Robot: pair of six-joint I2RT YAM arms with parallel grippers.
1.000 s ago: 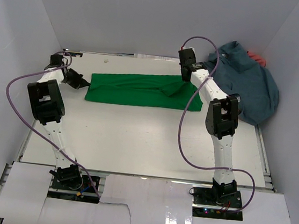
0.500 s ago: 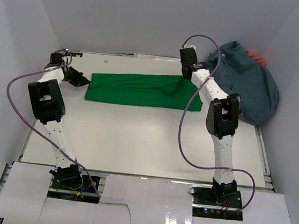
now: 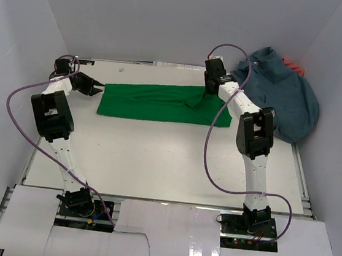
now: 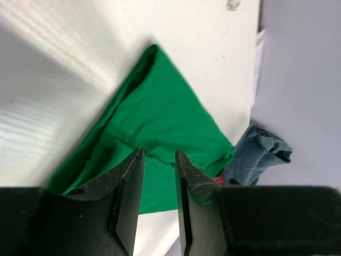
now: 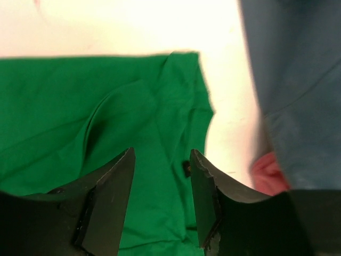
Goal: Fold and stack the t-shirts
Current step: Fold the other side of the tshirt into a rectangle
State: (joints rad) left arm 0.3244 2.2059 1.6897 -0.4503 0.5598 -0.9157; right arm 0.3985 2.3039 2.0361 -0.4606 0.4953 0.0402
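Observation:
The green t-shirt (image 3: 161, 102) lies folded into a long flat band across the far middle of the table. My left gripper (image 3: 99, 86) hovers just off its left end, open and holding nothing; in the left wrist view (image 4: 159, 154) green cloth (image 4: 160, 112) shows beyond the gap. My right gripper (image 3: 207, 90) stands open over the shirt's right part (image 5: 80, 106), its jaws (image 5: 162, 154) apart with nothing between them. The blue-grey t-shirt (image 3: 282, 97) is heaped at the back right, with a bit of the coral red one (image 3: 296, 68) showing behind it.
White walls close in the table (image 3: 154, 163) at the back and on both sides. The blue-grey heap (image 5: 293, 80) and a coral edge (image 5: 269, 173) lie just right of my right gripper. Purple cables loop off both arms.
Both grippers have gone from shut to open and let go of the green shirt. The left one has drawn back slightly off the shirt's left end.

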